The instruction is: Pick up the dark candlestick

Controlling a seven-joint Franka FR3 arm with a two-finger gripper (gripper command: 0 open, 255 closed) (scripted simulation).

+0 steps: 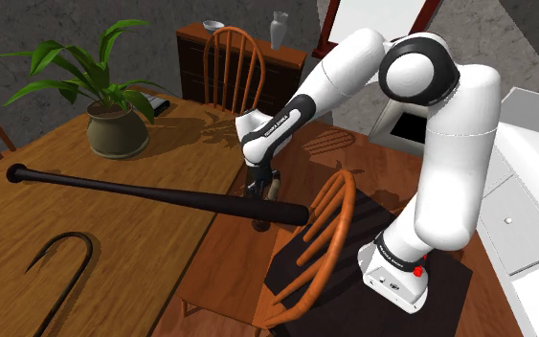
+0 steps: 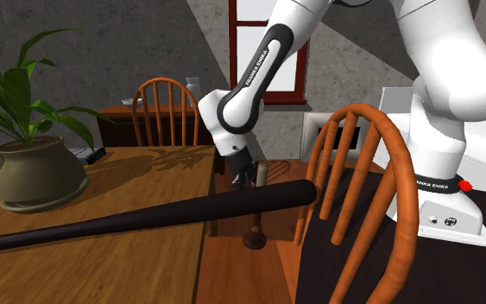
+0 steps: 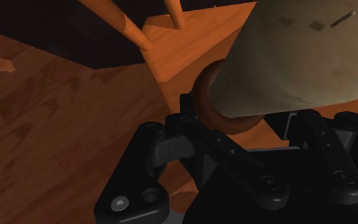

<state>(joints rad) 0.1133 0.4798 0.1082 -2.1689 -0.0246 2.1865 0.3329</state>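
The jaws (image 2: 239, 180) point down just off the surface's edge on the arm's side, above the wooden floor (image 2: 232, 276). Whether they are wide, narrow or closed on anything cannot be told. The dark candlestick (image 2: 255, 229) stands upright right beside them, its top level with the jaws and its round foot over the seat of an orange chair, by the surface's edge. Its middle is hidden behind a black baseball bat (image 2: 146, 220).

In the wrist view a brown ring (image 3: 204, 105) sits just ahead of the black hand, half covered by a large pale tan shape (image 3: 292, 57) that I cannot identify.

The bat lies across the surface (image 1: 114, 249), its knob towards the edge at the shoulder view's left and its thick end jutting past the edge by the jaws. A black hooked bar (image 1: 61, 263) lies near the corner closest to the shoulder camera. A potted plant (image 1: 117, 129) stands towards the far edge, with a small dark flat thing (image 1: 157, 103) just beside it. A second wooden chair (image 1: 234, 62) is drawn up at the far corner. Behind it a sideboard (image 1: 286, 62) carries a pale vase (image 1: 278, 29) and a bowl (image 1: 213, 26)
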